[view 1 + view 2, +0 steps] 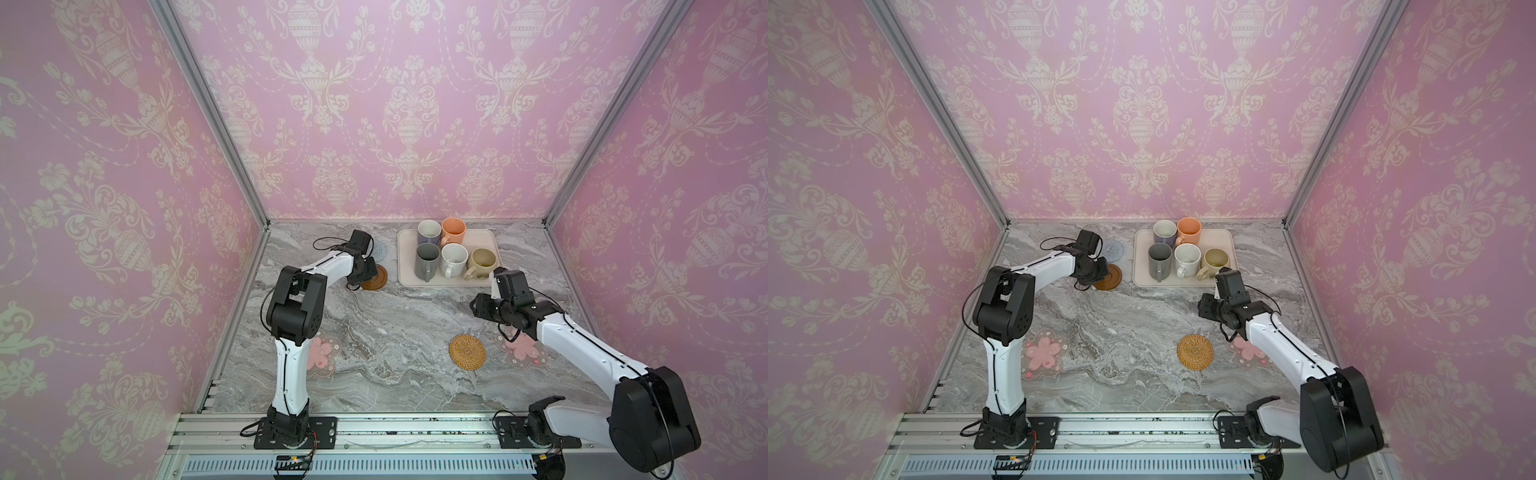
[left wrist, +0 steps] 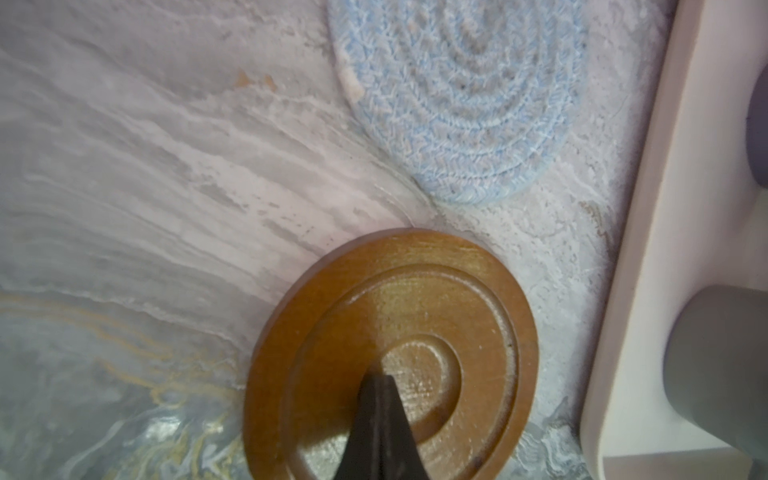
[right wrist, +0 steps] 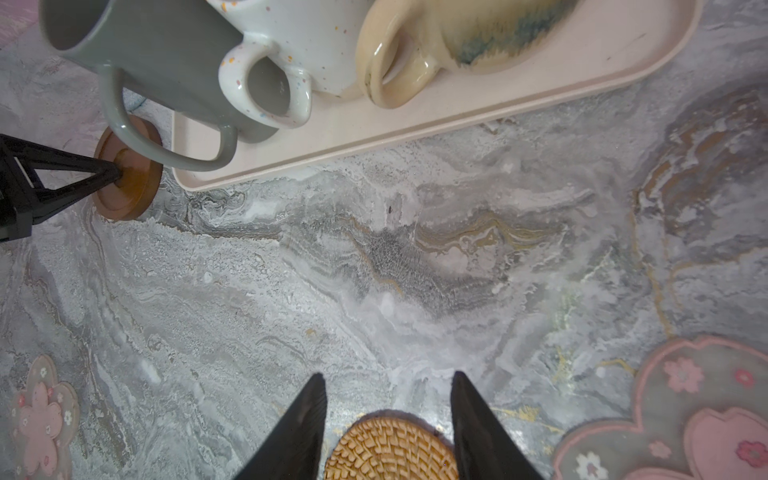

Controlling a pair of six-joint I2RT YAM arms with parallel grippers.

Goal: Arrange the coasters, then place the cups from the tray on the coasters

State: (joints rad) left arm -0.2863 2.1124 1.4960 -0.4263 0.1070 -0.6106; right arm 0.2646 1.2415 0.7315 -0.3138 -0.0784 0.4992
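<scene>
Altogether five cups (image 1: 454,259) on one tray (image 1: 406,268), five coasters (image 1: 467,351); left fingers (image 2: 376,419) closed, right fingers (image 3: 299,428) parted.

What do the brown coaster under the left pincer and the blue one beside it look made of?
Brown coaster: probably wood, possibly wood-look plastic; smooth, slightly glossy, with faint grain and turned concentric rings. Blue coaster: braided cotton-like cord coiled in a spiral, matte and fuzzy.
</scene>
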